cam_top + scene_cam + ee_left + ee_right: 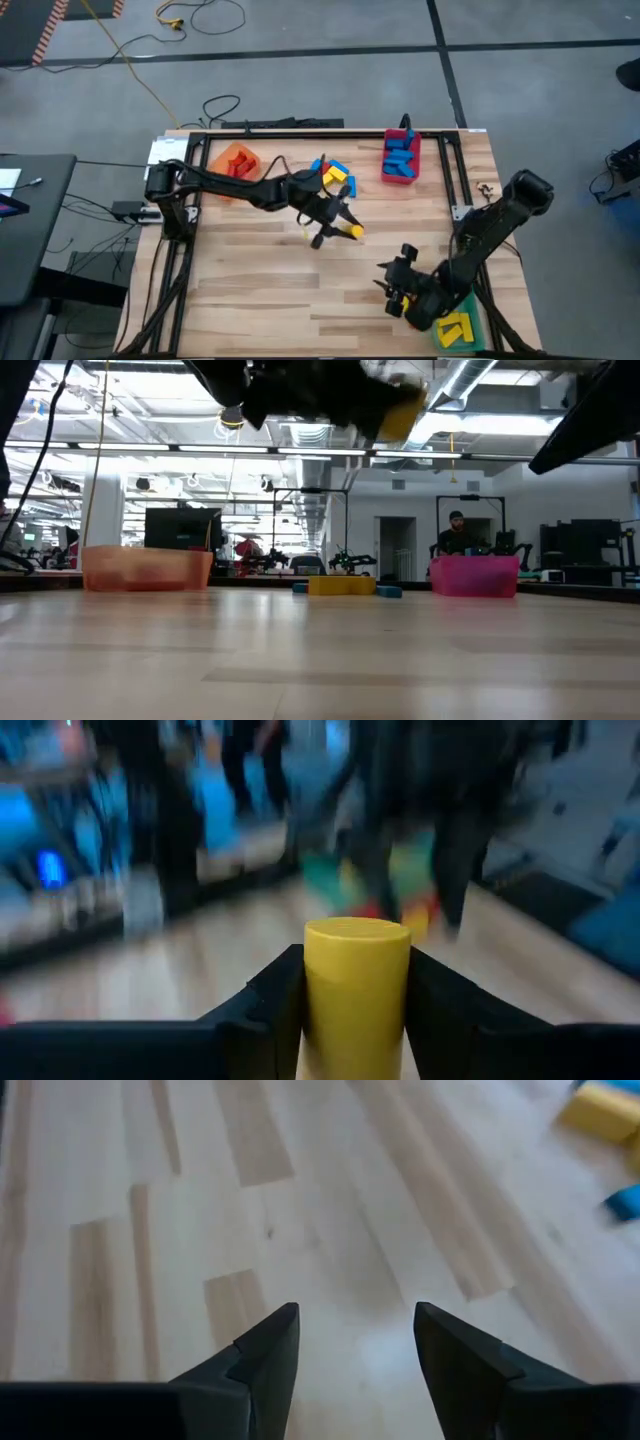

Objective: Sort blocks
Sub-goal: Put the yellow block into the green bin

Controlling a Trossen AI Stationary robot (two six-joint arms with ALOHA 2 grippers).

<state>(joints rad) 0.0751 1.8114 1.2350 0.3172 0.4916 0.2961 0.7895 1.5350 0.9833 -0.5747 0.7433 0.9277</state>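
My left gripper (338,225) is over the middle of the table, shut on a yellow block (350,230), which also shows in the left wrist view (356,985) and high up in the low view (398,418). A small pile of loose yellow and blue blocks (336,176) lies on the table toward the far edge. My right gripper (393,285) is open and empty, well above bare wood near the right front, next to the green bin (458,328) that holds yellow blocks. Red blocks lie in the orange bin (237,163), blue ones in the red bin (400,158). My left gripper pinches the yellow block (356,970) between its two fingers (275,1005), one on each long side. The block's end sticks out past the fingertips. It is lifted clear of the table.
The orange bin sits at the far left, the red bin at the far right, the green bin at the near right corner. A dark frame (455,170) runs along the table's edges. Bare wood lies across the middle and near left.
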